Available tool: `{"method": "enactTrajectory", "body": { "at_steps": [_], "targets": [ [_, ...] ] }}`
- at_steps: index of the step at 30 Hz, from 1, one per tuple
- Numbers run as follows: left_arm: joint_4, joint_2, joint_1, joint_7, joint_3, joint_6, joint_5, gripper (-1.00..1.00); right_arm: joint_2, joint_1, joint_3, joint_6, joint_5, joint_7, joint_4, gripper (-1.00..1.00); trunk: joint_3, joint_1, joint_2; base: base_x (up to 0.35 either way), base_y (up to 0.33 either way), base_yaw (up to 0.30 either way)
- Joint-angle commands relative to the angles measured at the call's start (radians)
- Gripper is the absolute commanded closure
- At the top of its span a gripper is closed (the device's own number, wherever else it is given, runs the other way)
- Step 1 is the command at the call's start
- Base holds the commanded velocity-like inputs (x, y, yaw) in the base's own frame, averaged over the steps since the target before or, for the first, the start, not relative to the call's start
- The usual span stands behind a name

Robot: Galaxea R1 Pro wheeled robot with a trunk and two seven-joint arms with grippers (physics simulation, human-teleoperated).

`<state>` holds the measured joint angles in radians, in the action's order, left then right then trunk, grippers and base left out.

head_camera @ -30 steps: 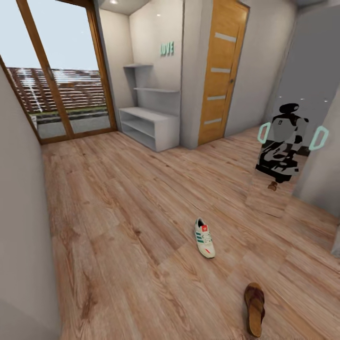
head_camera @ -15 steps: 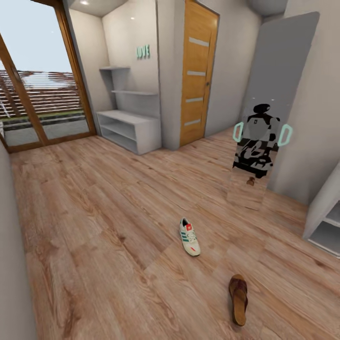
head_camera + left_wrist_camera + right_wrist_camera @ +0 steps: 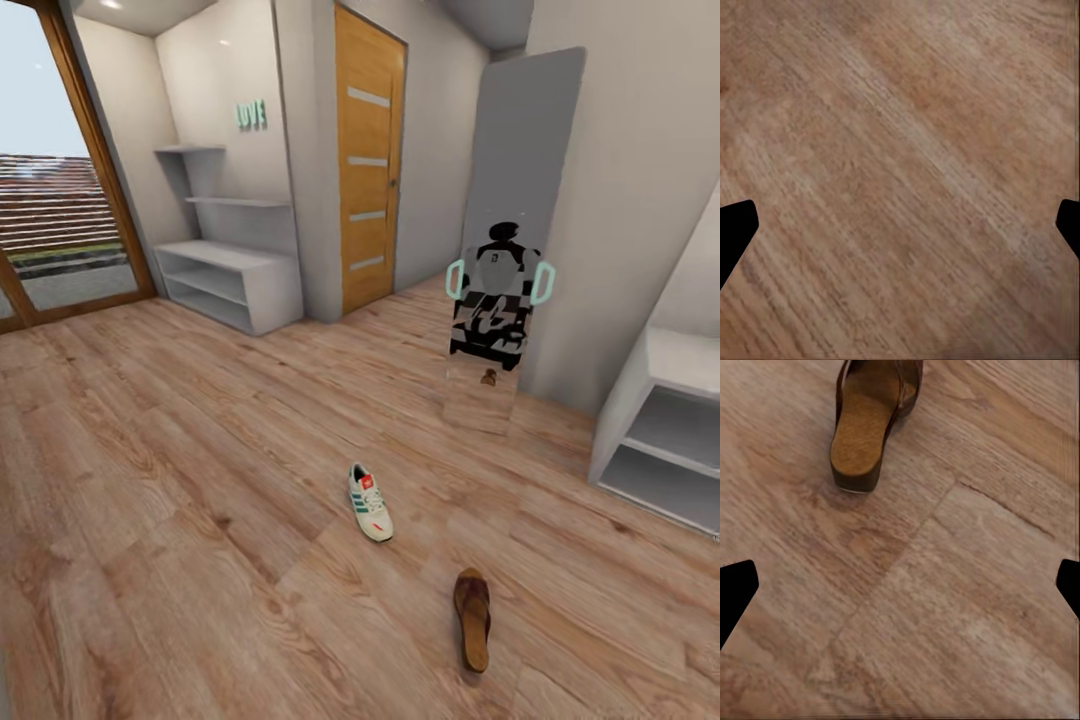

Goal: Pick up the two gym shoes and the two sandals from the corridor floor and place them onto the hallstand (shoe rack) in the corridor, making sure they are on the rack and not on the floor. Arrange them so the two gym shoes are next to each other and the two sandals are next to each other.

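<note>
One gym shoe [image 3: 369, 502] lies alone on the corridor floor [image 3: 180, 470] near the middle of the head view, sole down, its toe pointing toward the camera and slightly right. A sandal [image 3: 472, 618] rests closer to the robot and to the shoe's right, apart from it, lying lengthwise with its tan footbed up. The hallstand [image 3: 228, 283] stands far back on the left against the wall, a pale grey low surface with open tiers, two staggered wall shelves above it and mint letters [image 3: 251, 114] higher on the wall. To its right is a wooden door [image 3: 368, 160], then a tall mirror [image 3: 512, 230] leaning on the wall, and a white open bench [image 3: 668, 430] at the right edge. In the right wrist view the right pincer [image 3: 900, 585] is spread wide over bare planks, both dark fingertips [image 3: 735, 589] at the frame's edges, holding nothing, with the sandal's heel [image 3: 870, 424] just ahead of it. The left pincer [image 3: 900, 229] is likewise released and empty above the wood floor.
</note>
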<state>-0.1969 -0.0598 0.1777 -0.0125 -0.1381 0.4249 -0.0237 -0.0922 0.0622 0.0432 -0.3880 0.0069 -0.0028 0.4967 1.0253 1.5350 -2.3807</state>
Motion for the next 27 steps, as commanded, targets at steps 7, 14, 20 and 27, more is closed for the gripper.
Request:
{"method": "enactTrajectory", "body": {
  "at_steps": [7,14,20,27],
  "targets": [
    [0.001,0.0,0.0,-0.001,-0.002,0.003,-0.002,-1.0,0.0,0.001,0.0,-0.003,0.001,0.0,-0.001,-1.0,-0.005,0.0,0.0,0.0,0.0,-0.262],
    [0.001,0.0,0.0,-0.001,-0.002,0.003,-0.002,-1.0,0.0,0.001,0.0,-0.003,0.001,0.0,-0.001,-1.0,-0.011,0.0,0.0,0.0,0.073,-0.262],
    [0.001,0.0,0.0,-0.001,-0.002,0.003,-0.002,-1.0,0.0,0.001,0.0,-0.003,0.001,0.0,-0.001,-1.0,-0.016,0.0,0.0,0.0,0.239,-0.262],
    [0.001,0.0,0.0,-0.001,-0.002,0.002,-0.002,-1.0,0.0,0.001,0.0,-0.003,0.001,0.0,-0.001,-1.0,-0.022,0.0,0.0,0.0,0.216,-0.262]
  ]
}}
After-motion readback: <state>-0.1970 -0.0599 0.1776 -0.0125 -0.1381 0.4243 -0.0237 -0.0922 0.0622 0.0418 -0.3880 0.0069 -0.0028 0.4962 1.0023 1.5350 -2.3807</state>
